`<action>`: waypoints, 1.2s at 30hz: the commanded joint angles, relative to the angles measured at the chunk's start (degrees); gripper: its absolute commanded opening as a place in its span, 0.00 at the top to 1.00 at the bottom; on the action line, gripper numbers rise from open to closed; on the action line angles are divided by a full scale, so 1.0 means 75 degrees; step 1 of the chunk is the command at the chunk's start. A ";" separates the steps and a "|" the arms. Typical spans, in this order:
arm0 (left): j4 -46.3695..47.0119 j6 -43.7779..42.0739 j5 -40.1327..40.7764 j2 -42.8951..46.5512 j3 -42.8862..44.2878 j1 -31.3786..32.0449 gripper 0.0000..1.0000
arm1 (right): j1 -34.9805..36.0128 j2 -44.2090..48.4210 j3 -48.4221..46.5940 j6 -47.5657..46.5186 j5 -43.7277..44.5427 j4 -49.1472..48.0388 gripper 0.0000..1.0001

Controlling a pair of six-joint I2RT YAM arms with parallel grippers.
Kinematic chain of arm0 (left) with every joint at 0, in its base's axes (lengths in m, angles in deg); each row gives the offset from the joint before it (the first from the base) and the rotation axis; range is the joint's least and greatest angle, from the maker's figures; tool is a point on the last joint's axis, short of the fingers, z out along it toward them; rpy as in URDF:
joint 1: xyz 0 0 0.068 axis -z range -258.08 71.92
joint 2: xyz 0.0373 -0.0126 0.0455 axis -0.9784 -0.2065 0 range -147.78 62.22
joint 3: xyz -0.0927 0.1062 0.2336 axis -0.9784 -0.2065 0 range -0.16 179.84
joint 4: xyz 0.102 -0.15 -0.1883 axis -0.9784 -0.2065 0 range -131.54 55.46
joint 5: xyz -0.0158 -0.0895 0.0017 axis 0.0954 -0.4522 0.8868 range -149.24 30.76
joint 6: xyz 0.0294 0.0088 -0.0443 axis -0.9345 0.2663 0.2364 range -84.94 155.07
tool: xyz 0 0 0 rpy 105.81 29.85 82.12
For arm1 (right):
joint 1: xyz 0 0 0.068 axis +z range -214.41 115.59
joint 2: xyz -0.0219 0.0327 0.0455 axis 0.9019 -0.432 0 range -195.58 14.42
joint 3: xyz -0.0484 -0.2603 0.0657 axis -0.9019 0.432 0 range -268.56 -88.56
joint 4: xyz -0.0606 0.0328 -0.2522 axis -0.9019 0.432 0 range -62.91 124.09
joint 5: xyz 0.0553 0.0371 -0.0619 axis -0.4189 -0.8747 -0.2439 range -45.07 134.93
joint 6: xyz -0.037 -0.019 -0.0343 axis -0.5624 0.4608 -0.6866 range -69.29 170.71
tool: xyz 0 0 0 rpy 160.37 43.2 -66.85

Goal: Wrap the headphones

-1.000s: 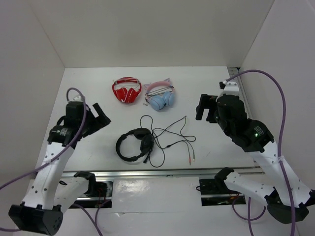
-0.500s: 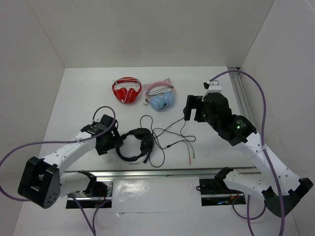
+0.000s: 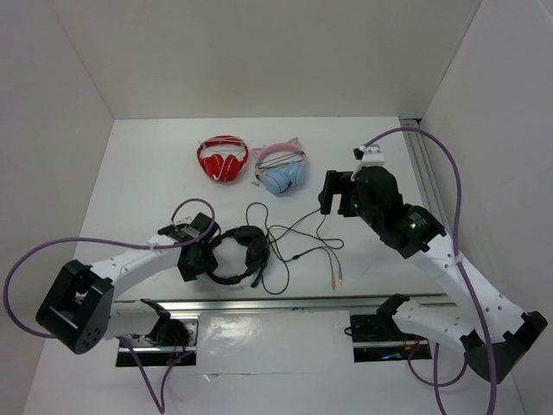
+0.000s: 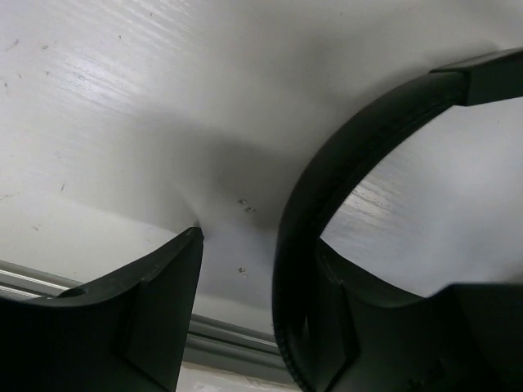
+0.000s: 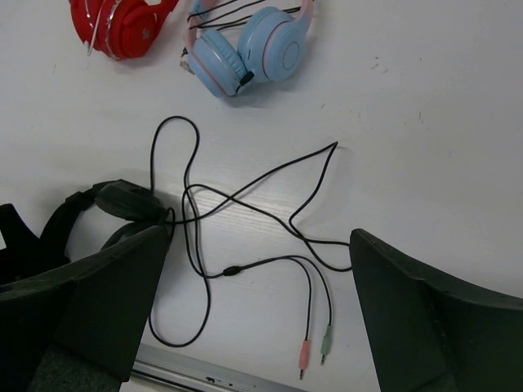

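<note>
The black headphones lie on the white table near its front edge, with the boom microphone pointing toward the rail. Their thin black cable sprawls to the right and ends in pink and green plugs. My left gripper is open and low at the headband's left side. In the left wrist view the headband passes between the jaws, close against the right finger. My right gripper is open and empty, held above the cable and plugs.
Red-and-white headphones and light-blue and pink cat-ear headphones lie at the back middle of the table. A metal rail runs along the front edge. White walls close in the left, back and right sides.
My left arm swung down and right from the table's left side until its open jaws straddled the headband. My right arm moved left and forward over the cable.
</note>
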 commanded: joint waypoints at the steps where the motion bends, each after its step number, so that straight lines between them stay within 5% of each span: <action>1: 0.0051 0.0353 0.0386 -0.0294 -0.0223 0.0057 0.37 | 0.0050 0.0269 0.0030 0.0046 -0.0019 -0.0403 0.00; 3: 0.0122 0.0353 0.0386 -0.0621 -0.0223 0.0057 0.45 | 0.0050 0.0351 0.0100 0.0046 -0.0019 -0.0403 0.00; 8: 0.0100 0.0423 0.0386 -0.0787 -0.0142 0.0057 1.00 | 0.0050 0.0421 0.0101 0.0046 -0.0019 -0.0403 0.00; 18: -0.2384 -0.0770 0.1627 0.1099 0.3242 0.0128 1.00 | 0.0050 0.1064 0.1141 -0.0432 -0.0964 -0.1912 0.00; 25: -0.3346 -0.2340 0.1803 0.0632 0.7012 0.0128 1.00 | 0.0050 0.1910 0.3016 -0.1311 -0.3727 -0.5574 0.00; 29: -0.3499 -0.2856 0.1641 0.0304 0.8270 0.0128 1.00 | 0.0050 0.1783 0.4037 -0.1383 -0.4296 -0.7429 0.00; 36: -0.3652 -0.3490 0.1277 -0.0259 1.0368 0.0128 1.00 | 0.0050 0.1079 0.3571 -0.1910 -0.4472 -0.7482 0.00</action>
